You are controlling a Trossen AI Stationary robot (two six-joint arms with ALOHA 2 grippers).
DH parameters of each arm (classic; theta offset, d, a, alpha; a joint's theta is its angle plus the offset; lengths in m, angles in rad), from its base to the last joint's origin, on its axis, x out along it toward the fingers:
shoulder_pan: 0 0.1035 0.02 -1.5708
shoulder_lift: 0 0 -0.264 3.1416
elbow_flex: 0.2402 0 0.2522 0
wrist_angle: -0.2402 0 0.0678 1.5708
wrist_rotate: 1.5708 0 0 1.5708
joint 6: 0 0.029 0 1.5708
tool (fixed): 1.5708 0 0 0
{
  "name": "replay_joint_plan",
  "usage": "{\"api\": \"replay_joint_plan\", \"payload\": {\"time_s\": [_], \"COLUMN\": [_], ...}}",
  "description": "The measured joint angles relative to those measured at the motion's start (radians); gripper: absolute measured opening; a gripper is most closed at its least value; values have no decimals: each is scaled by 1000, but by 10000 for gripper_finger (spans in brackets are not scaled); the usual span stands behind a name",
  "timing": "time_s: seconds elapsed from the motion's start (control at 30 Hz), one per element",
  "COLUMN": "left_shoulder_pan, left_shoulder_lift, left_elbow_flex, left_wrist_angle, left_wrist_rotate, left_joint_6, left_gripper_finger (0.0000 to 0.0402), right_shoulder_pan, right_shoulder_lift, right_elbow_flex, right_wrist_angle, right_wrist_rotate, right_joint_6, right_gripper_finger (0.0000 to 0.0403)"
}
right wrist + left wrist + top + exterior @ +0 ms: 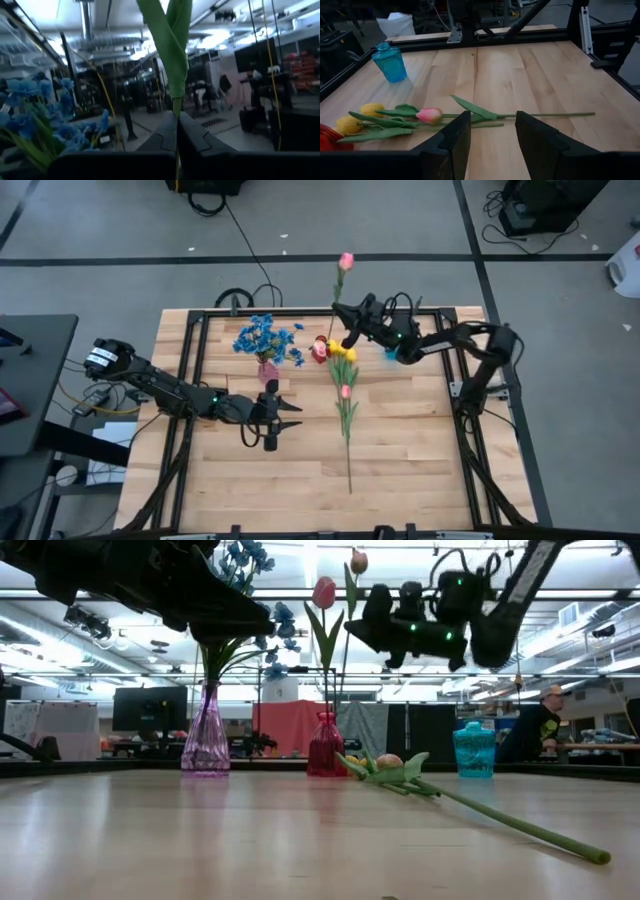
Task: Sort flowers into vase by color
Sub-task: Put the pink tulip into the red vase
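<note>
Right gripper (349, 332): located upper centre of the high view, above the back part of the table (420, 460). Its fingers are closed on the green stem of a pink tulip (346, 260). The blossom points toward the top of the frame, past the table's back edge. In the right wrist view the stem (175, 60) and a leaf rise from between the pinched fingers (165, 135).

Left gripper (285, 415): located left of centre in the high view, over bare wood. Its fingers are spread apart and hold nothing. The left wrist view shows a clear gap between the two fingers (455, 142).

Flower positions:
- Blue flowers (265, 337) stand in the purple vase (206, 735), upper centre-left of the high view.
- A second pink tulip (324, 592) stands in the red vase (326, 745), just right of the purple vase in the low view.
- A third pink tulip (345, 391) lies flat at table centre, stem running toward the bottom of the frame.
- Yellow tulips (342, 352) lie flat just beside the red vase.

An empty blue vase (474, 749) stands at centre right of the low view. A person (535, 725) sits in the room behind, far right.
</note>
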Motion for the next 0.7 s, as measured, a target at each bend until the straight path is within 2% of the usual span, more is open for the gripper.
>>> {"api": "replay_joint_plan", "payload": {"time_s": [0.2,0.43,0.7], "left_shoulder_pan": [0,0,0], "left_shoulder_lift": [0,0,0], "left_elbow_flex": [0,0,0], "left_wrist_angle": [0,1,-20], "left_wrist_rotate": [0,0,1], "left_joint_6": [-3,-4,-8], "left_gripper_finger": [163,163,163], "right_shoulder_pan": [-1,24,41], "right_shoulder_lift": [108,155,159], "right_elbow_flex": [18,88,89], "right_wrist_angle": [167,155,70], "right_wrist_rotate": [-9,-52,-45], "right_joint_6": [8,-26,-100], "right_gripper_finger": [9,9,9]}}
